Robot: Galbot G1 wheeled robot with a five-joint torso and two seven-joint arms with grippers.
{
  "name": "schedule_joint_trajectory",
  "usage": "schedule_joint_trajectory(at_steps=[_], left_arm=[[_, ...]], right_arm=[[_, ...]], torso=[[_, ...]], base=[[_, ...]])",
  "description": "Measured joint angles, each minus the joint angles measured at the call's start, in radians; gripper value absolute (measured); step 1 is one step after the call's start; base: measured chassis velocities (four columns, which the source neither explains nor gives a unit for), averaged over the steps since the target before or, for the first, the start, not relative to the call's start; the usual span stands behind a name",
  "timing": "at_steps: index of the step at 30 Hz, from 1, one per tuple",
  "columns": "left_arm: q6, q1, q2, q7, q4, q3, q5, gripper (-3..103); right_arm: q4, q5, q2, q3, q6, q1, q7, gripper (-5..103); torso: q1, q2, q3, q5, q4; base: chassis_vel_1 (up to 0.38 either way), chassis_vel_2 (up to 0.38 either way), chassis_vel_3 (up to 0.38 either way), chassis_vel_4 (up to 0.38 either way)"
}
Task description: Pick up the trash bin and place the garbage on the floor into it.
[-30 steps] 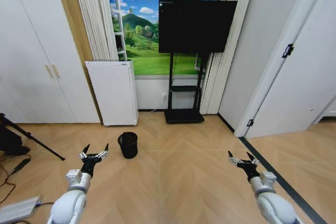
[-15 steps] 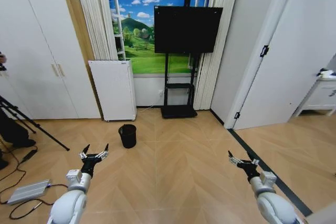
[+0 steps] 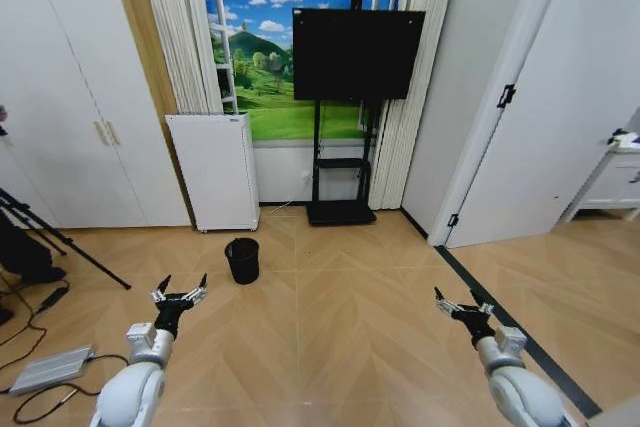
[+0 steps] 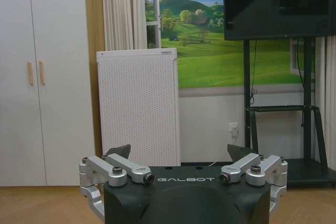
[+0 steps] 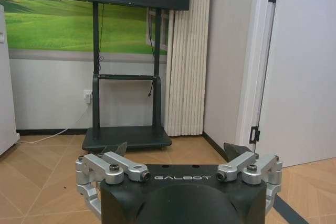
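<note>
The trash bin [image 3: 242,260] is small, round and black — it stands on the wood floor [image 3: 340,317] near the tall white box [image 3: 212,171]; the left gripper [image 3: 180,291] and right gripper [image 3: 458,304] hang low with fingers spread wide, holding nothing; bare floor lies between them and the bin.

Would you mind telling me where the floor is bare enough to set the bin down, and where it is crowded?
Bare floor spreads between the left gripper and the right gripper, both open, and onward from the trash bin to the TV stand. It is crowded on the robot's left: tripod legs, cables and a flat grey box.
</note>
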Motion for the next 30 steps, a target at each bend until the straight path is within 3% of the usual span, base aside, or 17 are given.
schedule_joint_trajectory(at_steps=[30], left_arm=[[0.000,0.000,0.000,0.000,0.000,0.000,0.000,100]], right_arm=[[0.000,0.000,0.000,0.000,0.000,0.000,0.000,100]], torso=[[0.000,0.000,0.000,-0.0002,0.0000]], base=[[0.000,0.000,0.000,0.000]])
